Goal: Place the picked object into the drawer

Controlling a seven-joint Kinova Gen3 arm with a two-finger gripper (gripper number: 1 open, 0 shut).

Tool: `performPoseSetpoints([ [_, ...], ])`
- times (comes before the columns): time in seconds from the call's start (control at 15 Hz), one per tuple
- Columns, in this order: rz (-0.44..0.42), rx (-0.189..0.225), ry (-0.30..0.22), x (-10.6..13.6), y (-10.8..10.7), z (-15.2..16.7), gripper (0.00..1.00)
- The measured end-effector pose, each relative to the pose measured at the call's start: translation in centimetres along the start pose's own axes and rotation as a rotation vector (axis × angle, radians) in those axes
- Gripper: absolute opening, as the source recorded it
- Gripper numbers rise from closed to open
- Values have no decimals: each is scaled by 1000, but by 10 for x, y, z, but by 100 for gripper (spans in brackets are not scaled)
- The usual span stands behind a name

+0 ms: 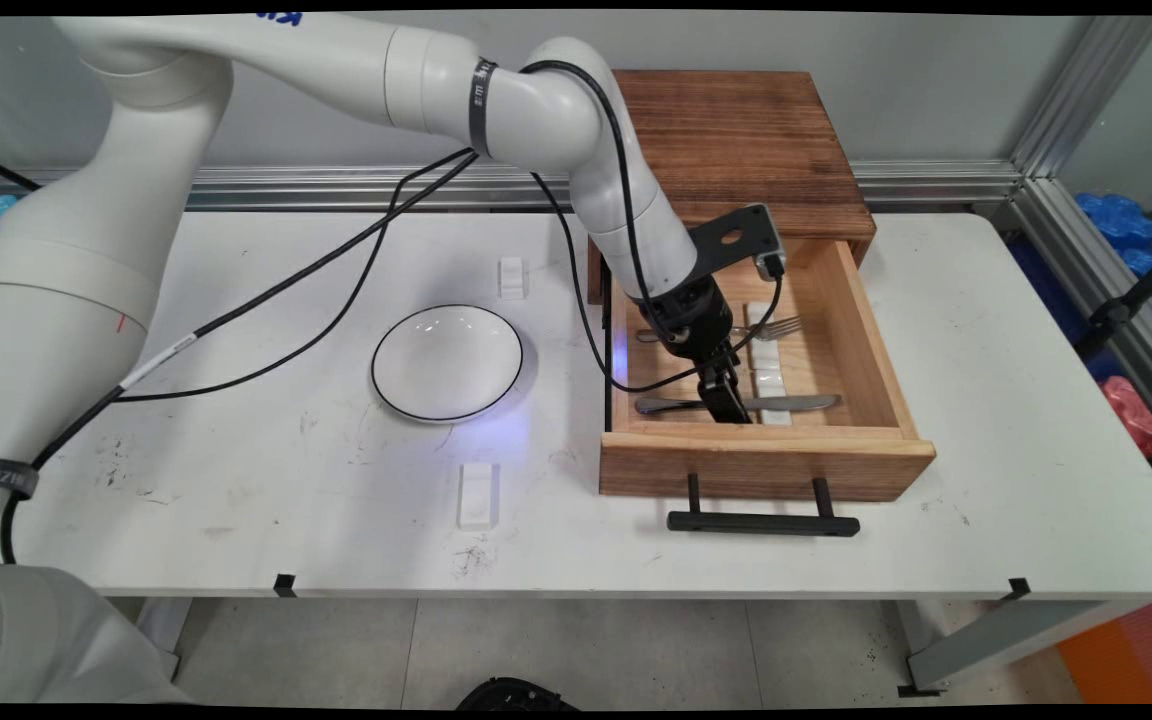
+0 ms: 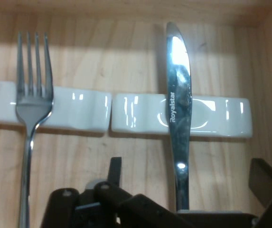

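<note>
My gripper is down inside the open wooden drawer, open. Its fingers stand on either side of a steel knife marked Royalstar. I cannot tell whether they touch it. The knife lies across a white ceramic rest near the drawer's front. A steel fork lies parallel to it, farther back, across a second white rest. The knife's handle end is hidden under the gripper's linkage in the hand view.
The drawer sticks out of a dark wooden cabinet, with its black handle towards the table's near edge. A white plate with a black rim sits left of the drawer. Two white rests lie on the table.
</note>
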Motion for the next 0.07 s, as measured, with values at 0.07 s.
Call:
performPoseSetpoints([
  [0.07, 0, 0, 0, 0, 0, -1, 100],
])
